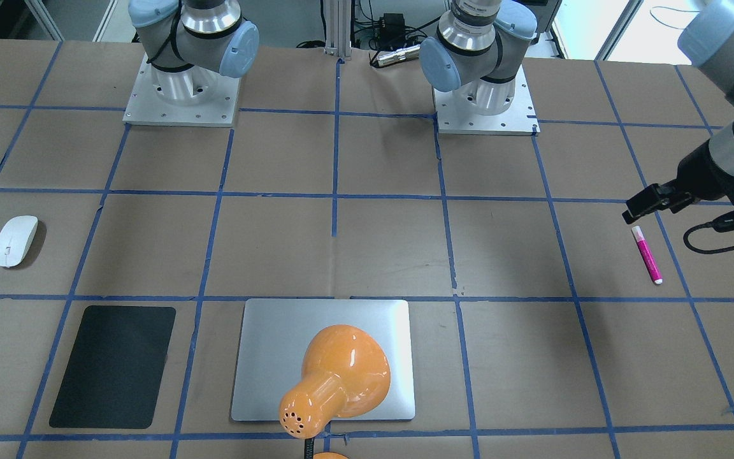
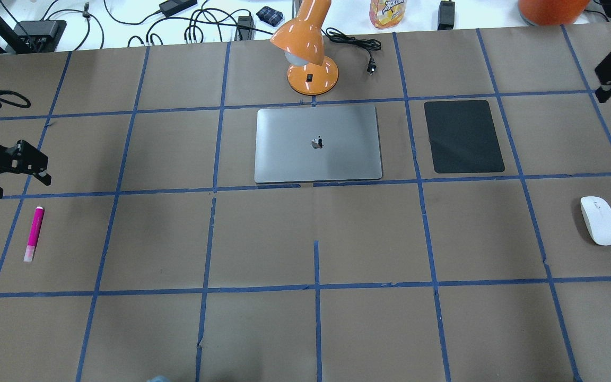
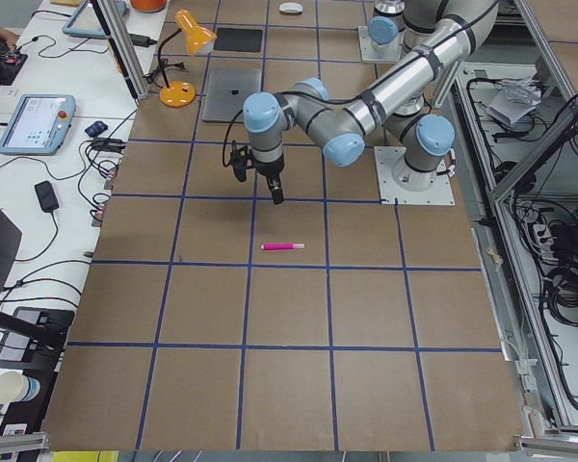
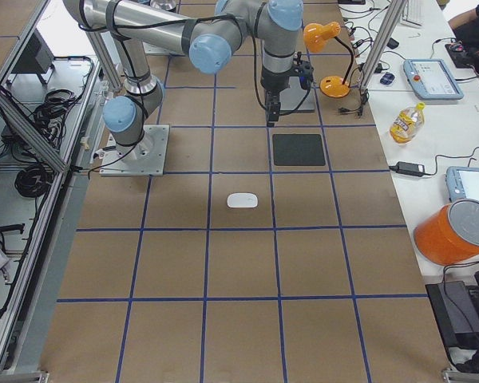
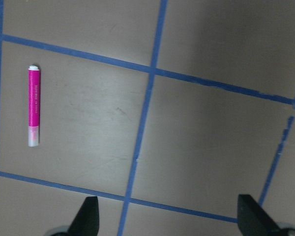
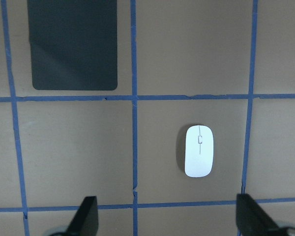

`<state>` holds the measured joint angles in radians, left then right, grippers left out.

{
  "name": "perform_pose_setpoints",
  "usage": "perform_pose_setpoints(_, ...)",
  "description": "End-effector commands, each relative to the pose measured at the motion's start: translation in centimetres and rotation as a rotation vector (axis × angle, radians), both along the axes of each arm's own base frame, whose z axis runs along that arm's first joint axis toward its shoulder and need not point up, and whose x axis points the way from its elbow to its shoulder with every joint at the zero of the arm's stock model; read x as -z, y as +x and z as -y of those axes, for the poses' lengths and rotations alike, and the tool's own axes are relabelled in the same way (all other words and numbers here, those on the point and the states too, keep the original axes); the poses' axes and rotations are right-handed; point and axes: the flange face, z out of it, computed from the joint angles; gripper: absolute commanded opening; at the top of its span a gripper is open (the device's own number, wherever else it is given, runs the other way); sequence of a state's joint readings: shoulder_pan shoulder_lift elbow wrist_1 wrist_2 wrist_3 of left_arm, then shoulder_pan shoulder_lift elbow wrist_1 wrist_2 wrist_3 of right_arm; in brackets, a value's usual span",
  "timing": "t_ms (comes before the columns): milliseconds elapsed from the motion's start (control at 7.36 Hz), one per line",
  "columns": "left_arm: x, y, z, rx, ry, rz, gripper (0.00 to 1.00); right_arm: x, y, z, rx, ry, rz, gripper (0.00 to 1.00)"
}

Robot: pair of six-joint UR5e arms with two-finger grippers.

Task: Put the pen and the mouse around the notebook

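The magenta pen (image 2: 34,234) lies flat on the table at the robot's far left. My left gripper (image 5: 169,221) hovers above the table a little beyond it, open and holding nothing; in the left wrist view the pen (image 5: 34,106) sits off to the left of the fingers. The white mouse (image 2: 599,220) rests at the far right. My right gripper (image 6: 168,221) hangs high over that side, open and empty, with the mouse (image 6: 199,150) below it. The silver notebook (image 2: 317,143) lies closed at the table's middle far side.
A black mat (image 2: 463,136) lies just right of the notebook. An orange desk lamp (image 2: 308,48) stands behind the notebook, its head leaning over it. Cables, a bottle and chargers line the white bench beyond the table's far edge.
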<state>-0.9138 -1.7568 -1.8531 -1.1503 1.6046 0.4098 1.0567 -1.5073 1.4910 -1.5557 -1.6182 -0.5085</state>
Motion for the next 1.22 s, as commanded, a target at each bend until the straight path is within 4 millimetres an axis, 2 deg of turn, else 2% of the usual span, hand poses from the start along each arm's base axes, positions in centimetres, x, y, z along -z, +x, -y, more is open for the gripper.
perform_pose_setpoints(0, 6.6, 6.4, -1.6, 0.066, -0.021, 0.008, 1.00, 1.8, -5.0, -1.3, 0.033, 0.027, 0.027, 1.00)
perform_pose_setpoints(136, 8.1, 7.5, -1.9, 0.048, -0.010, -0.003, 1.00, 3.0, -6.1, -2.1, 0.054, 0.046, 0.043, 1.00)
perform_pose_setpoints(272, 9.4, 7.8, -2.0, 0.041, 0.004, -0.020, 1.00, 4.1, -6.6, -2.4, 0.065, 0.055, 0.050, 1.00)
perform_pose_setpoints(407, 10.3, 7.9, -2.0, 0.039, 0.014, -0.033, 1.00, 6.1, -7.5, -2.4, 0.077, 0.055, 0.050, 1.00)
perform_pose_setpoints(543, 10.7, 8.0, -2.1, 0.041, 0.019, -0.039, 0.96, 10.0, -7.9, -1.6, 0.075, 0.057, 0.054, 1.00)
perform_pose_setpoints(815, 12.0, 8.1, -2.0, 0.042, 0.035, -0.052, 0.75, 17.4, -8.5, -1.1, 0.055, 0.086, 0.074, 1.00)
perform_pose_setpoints(951, 12.1, 8.1, -2.1, 0.044, 0.038, -0.051, 0.53, 20.5, -8.8, -0.8, 0.048, 0.117, 0.088, 0.97)
perform_pose_setpoints(1086, 12.2, 8.0, -2.1, 0.046, 0.040, -0.052, 0.43, 23.0, -9.7, -0.6, 0.055, 0.138, 0.099, 0.96)
